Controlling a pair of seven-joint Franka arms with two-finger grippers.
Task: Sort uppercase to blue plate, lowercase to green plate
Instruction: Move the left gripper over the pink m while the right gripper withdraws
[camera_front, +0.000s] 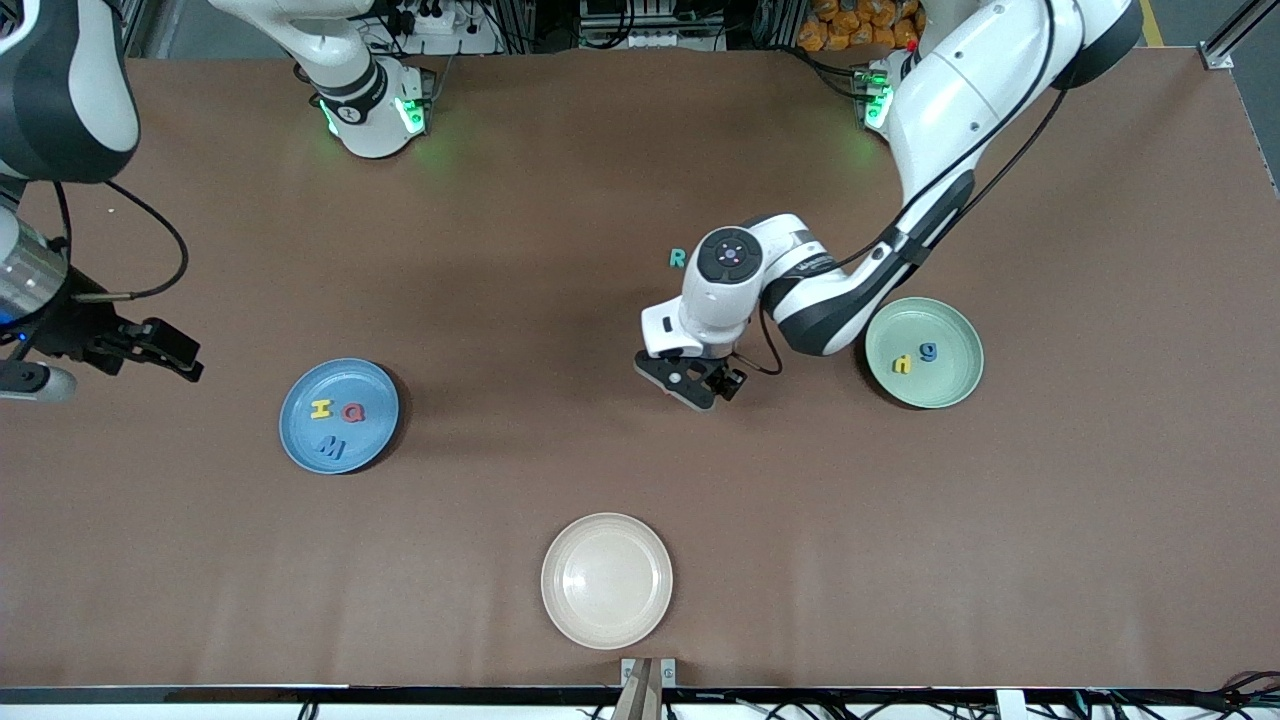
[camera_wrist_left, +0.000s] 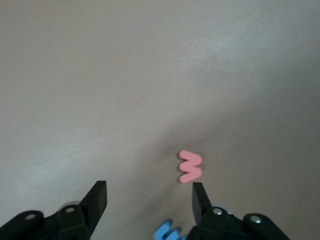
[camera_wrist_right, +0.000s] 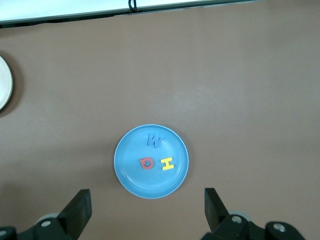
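The blue plate (camera_front: 338, 415) (camera_wrist_right: 151, 161) holds three uppercase letters: yellow H (camera_front: 320, 408) (camera_wrist_right: 167, 163), red Q (camera_front: 353, 411) (camera_wrist_right: 147, 163) and blue M (camera_front: 331, 446) (camera_wrist_right: 155, 140). A teal R (camera_front: 677, 257) lies on the table by the left arm's wrist. The green plate (camera_front: 924, 352) holds a yellow lowercase letter (camera_front: 902, 364) and a blue g (camera_front: 929, 351). My left gripper (camera_front: 700, 385) (camera_wrist_left: 149, 192) is open low over the table. A blue m (camera_wrist_left: 167, 231) lies between its fingers, a red lowercase letter (camera_wrist_left: 190, 166) just past one fingertip. My right gripper (camera_front: 190, 365) (camera_wrist_right: 147, 192) is moving, open, above the table beside the blue plate.
A cream plate (camera_front: 607, 580) (camera_wrist_right: 4, 82) stands near the table's front edge, nearer to the front camera than both other plates. The brown table (camera_front: 560, 200) stretches between the two arm bases.
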